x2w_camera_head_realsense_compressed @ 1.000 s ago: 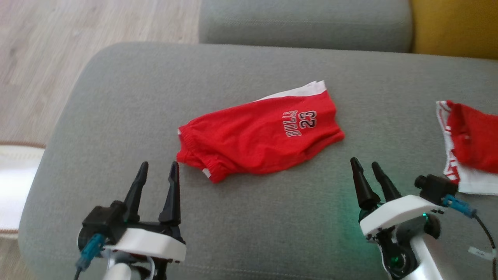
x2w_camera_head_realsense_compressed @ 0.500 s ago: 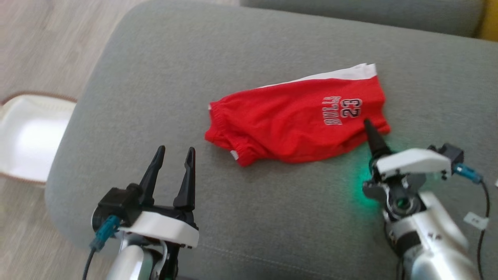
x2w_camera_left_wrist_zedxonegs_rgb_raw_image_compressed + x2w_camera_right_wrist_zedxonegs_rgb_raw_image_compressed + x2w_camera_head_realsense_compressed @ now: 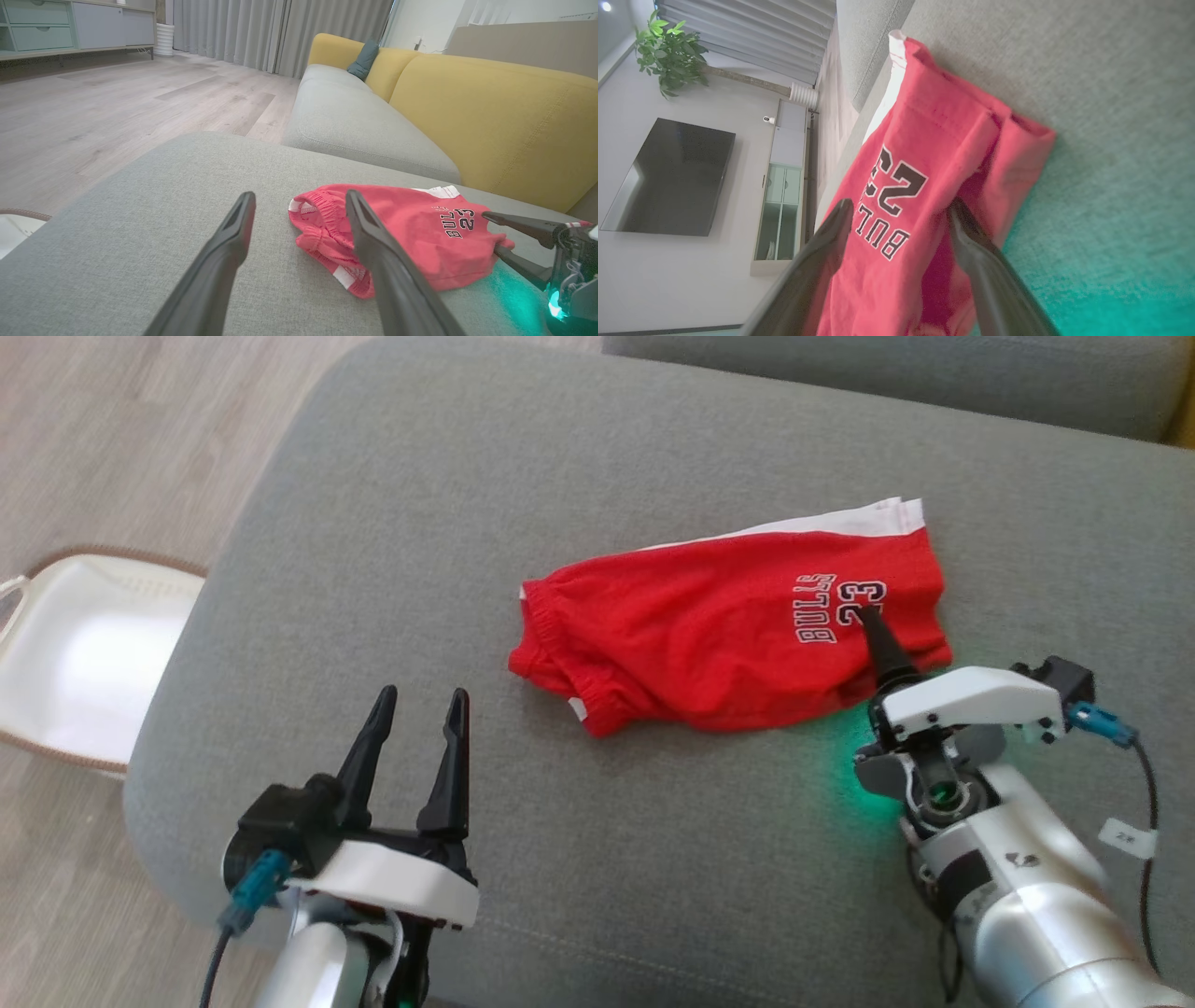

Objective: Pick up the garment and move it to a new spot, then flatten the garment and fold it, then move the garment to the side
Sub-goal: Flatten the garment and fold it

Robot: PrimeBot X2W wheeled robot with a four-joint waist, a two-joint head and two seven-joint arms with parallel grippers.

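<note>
A red garment [image 3: 728, 635], shorts with white trim and "BULLS 23" print, lies crumpled on the grey sofa cushion [image 3: 653, 859]. My right gripper [image 3: 868, 625] is turned on its side at the garment's right hem. Its fingers stand apart, one over the cloth by the print and one under the edge, as the right wrist view shows with the garment [image 3: 924, 186] between the fingers of my right gripper [image 3: 899, 207]. My left gripper [image 3: 417, 695] is open and empty, hovering near the waistband end of the garment [image 3: 420, 233]. The left wrist view also shows the right gripper [image 3: 490, 232] straddling the hem.
A white basket [image 3: 75, 653] sits on the wooden floor left of the cushion. A second grey seat cushion [image 3: 887, 373] lies behind, and a yellow backrest [image 3: 490, 116] rises past the garment. The cushion's rounded left edge drops to the floor.
The head camera has shifted. My right gripper has moved forward from the bare cushion onto the garment's right hem and rolled onto its side. The left gripper stays open in place.
</note>
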